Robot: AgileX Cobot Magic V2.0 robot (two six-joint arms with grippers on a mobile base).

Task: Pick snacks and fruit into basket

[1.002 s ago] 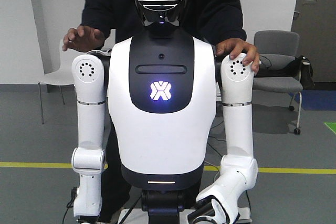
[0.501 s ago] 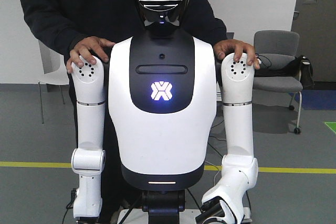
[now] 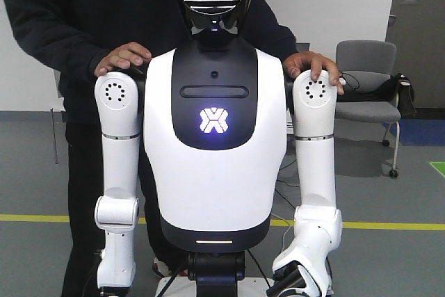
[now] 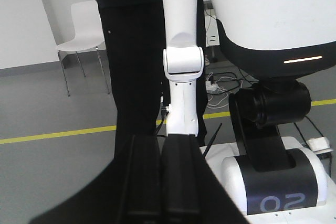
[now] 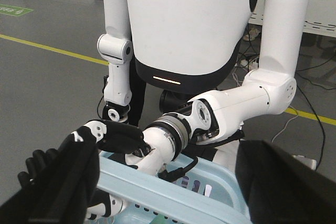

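Note:
No snacks or fruit can be made out in any view. A light blue plastic basket (image 5: 175, 198) fills the bottom of the right wrist view; a scrap of green (image 5: 161, 219) shows inside it, too small to identify. My right gripper (image 5: 165, 182) is open, with its black fingers (image 5: 63, 182) wide apart on either side of the basket's near rim. My left gripper (image 4: 160, 141) is shut with nothing between its fingers and hangs above the floor. Neither gripper shows in the front view.
A white humanoid robot (image 3: 214, 137) stands close in front. Its forearm (image 5: 173, 132) and black-and-white hand (image 5: 113, 135) reach over the basket. A person in black (image 3: 62, 26) stands behind it, hands on its shoulders. Its base (image 4: 273, 192) is near my left gripper. Chairs (image 3: 365, 81) stand at the walls.
The person behind the humanoid has stepped to the left and closer and set a hand on its shoulder. The humanoid's bent forearm has shifted slightly to the right in the front view.

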